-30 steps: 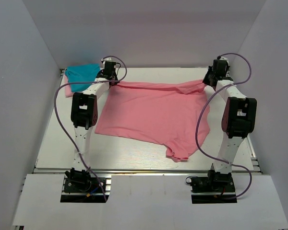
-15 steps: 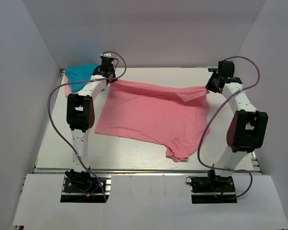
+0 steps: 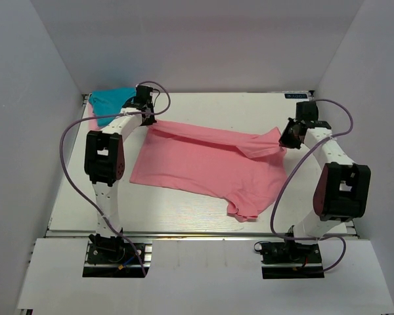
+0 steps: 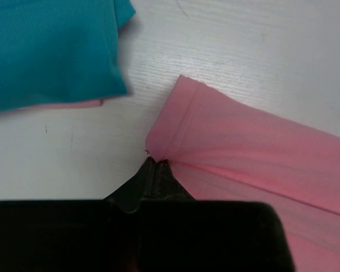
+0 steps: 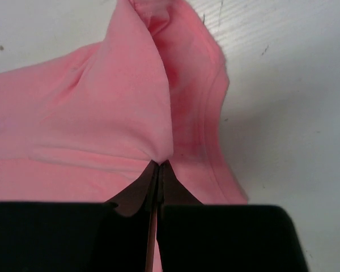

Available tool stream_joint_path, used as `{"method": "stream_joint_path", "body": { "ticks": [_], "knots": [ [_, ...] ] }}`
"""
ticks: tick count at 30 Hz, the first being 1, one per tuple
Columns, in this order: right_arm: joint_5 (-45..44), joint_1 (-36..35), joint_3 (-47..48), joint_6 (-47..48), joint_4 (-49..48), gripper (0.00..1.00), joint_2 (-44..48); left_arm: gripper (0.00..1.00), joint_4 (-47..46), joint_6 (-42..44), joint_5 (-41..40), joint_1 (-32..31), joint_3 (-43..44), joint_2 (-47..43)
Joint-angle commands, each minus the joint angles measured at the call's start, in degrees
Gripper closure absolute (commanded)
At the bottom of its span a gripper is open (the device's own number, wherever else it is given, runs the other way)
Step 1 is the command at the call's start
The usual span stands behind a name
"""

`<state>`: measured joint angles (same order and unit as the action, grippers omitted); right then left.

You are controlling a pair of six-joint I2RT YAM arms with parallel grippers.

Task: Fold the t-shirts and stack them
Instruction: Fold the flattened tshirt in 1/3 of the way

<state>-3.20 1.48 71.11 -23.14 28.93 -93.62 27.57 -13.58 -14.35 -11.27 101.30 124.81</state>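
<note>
- While both tools pinch the far edge of the salmon shirt point(image 3: 210, 164), the step in hand looks like folding that edge over toward the near side.
- State: left tool point(image 4: 157, 165) is pressed together on the far-left corner, right by the hem. The right tool point(image 5: 159, 165) is pressed together on a bunched fold at the far right, beside what looks like a sleeve.
- The shirt lies mostly flat mid-table point(image 3: 72, 190), with its far edge lifted and slightly doubled.
- The teal shirt point(image 3: 110, 102) sits folded in the far-left corner on top of the pale pink shirt point(image 4: 68, 105). It is near the left tool and apart from the salmon one.
- Do it well: move both tools together at equal height, hold the edge taut for a straight fold line, and don't drag the lower layer.
- Risks: the right-side bunch may crease, and the left corner may brush the teal stack.
</note>
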Motion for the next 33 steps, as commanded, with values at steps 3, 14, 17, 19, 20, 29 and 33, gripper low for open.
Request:
{"method": "stream_joint_path", "body": {
  "ticks": [3, 14, 17, 19, 20, 29, 33],
  "knots": [
    [2.2, 0.2, -3.4, -1.0, -0.2, 1.0, 6.7, 1.0, 0.5, 2.5, 1.5, 0.6, -2.1, -8.0],
    [2.7, 0.2, -10.5, -3.7, -1.1, 1.0, 8.7, 1.0, 2.4, 2.0, 1.6, 0.6, -5.9, -9.2],
    [2.4, 0.3, -12.1, -4.0, -1.9, 1.0, 7.5, 1.0, 2.4, 2.0, 1.6, 0.6, -7.8, -9.2],
    [2.6, 0.1, -13.1, -4.0, -2.0, 0.97, 6.5, 1.0, 2.4, 1.4, 1.1, 0.6, -9.8, -9.2],
    [2.6, 0.1, -13.4, -4.1, -1.9, 0.86, 6.2, 1.0, 2.4, 0.8, 1.1, 0.6, -10.3, -9.8],
    [-3.6, 0.1, -11.0, -3.3, 1.8, 0.5, 3.1, 0.28, 8.2, -1.6, -1.6, 0.6, -8.9, -8.6],
    [-4.4, 0.1, -10.1, -2.1, 0.4, 0.37, 5.3, 0.0, 11.2, -2.1, -6.4, 0.6, -7.0, -10.5]
  ]
}}
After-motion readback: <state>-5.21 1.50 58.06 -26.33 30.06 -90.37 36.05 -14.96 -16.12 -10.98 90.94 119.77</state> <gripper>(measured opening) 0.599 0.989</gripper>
